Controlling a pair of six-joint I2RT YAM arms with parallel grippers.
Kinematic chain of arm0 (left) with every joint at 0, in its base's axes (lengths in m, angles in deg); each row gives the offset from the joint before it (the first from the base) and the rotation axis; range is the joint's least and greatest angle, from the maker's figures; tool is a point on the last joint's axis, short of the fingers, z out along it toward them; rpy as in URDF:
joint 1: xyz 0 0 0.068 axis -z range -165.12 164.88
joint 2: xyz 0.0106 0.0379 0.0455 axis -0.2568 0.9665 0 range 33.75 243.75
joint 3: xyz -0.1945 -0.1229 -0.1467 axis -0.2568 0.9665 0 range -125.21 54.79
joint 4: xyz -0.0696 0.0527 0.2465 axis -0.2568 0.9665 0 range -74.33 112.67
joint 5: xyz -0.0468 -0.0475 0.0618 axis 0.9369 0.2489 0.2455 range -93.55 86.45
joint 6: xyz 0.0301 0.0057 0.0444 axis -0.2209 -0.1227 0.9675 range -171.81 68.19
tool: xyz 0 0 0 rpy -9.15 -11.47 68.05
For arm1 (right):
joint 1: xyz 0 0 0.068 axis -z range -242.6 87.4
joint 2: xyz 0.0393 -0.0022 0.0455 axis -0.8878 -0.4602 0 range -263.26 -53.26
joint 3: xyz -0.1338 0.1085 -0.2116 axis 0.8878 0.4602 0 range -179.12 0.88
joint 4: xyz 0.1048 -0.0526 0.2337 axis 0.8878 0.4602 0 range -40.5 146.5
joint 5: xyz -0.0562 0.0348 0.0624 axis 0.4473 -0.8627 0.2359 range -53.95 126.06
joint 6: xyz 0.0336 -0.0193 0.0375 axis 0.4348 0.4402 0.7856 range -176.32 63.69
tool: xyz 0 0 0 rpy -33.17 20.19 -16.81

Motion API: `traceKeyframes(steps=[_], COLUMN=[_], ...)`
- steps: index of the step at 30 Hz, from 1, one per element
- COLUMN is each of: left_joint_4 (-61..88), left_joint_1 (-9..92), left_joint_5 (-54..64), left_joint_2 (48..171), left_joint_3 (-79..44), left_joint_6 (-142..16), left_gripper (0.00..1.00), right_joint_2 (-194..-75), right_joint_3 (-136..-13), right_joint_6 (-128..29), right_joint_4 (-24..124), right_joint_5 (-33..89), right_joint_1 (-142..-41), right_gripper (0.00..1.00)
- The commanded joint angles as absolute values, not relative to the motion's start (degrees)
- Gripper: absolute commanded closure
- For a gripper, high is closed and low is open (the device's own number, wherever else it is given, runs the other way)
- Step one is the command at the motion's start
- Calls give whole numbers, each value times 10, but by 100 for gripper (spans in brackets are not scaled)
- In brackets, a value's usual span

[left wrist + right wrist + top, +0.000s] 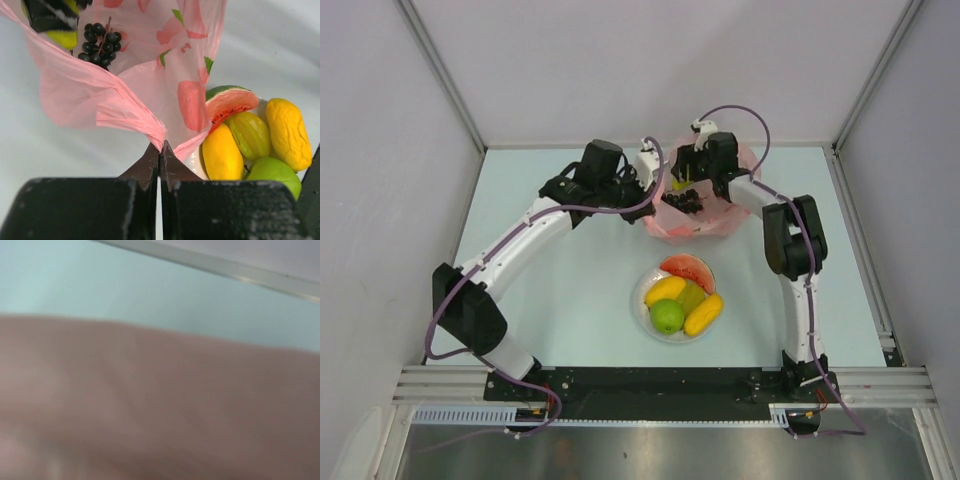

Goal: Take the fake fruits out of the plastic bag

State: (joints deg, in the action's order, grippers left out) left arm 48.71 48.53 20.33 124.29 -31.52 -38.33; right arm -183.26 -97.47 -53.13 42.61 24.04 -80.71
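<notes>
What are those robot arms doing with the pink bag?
They are getting toy fruit out of the pink bag. The left hand pinches the bag's edge shut between its fingers and holds it up. The right hand is down inside the bag, next to the purple grapes and something yellow; whether it has grabbed anything is hard to tell. A watermelon slice, a green apple and three more fruits already sit on the white plate.

The plastic bag [105,95] is thin, crinkled, translucent pink film. At upper left the grape bunch [100,42] shows glossy dark beads. The fake fruits [287,132] at lower right are shiny plastic. The left gripper [160,155] has matt black, scuffed jaws. The counter [570,290] looks smooth and matt.
</notes>
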Motion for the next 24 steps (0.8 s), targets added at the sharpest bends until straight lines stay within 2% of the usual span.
traceKeyframes(steps=[1,10,14,19,24], left_joint_4=[457,434,429,422,432], left_joint_1=[487,482,474,471,470], left_joint_5=[168,105,88,109,157], left_joint_2=[1251,1260,1259,1257,1265], left_joint_3=[-338,-344,-339,-330,-342], left_joint_6=[-393,-414,-428,-442,-456], left_gripper=[100,100,100,100,100], right_joint_2=[-1717,-1596,-1542,-1493,-1476], right_joint_3=[-956,-869,-838,-775,-767], right_joint_6=[-502,-535,-582,-643,-694], right_joint_4=[415,464,524,570,609], right_joint_5=[158,92,49,-40,-131], right_joint_1=[-802,-816,-816,-822,-839], right_gripper=[67,72,71,71,68])
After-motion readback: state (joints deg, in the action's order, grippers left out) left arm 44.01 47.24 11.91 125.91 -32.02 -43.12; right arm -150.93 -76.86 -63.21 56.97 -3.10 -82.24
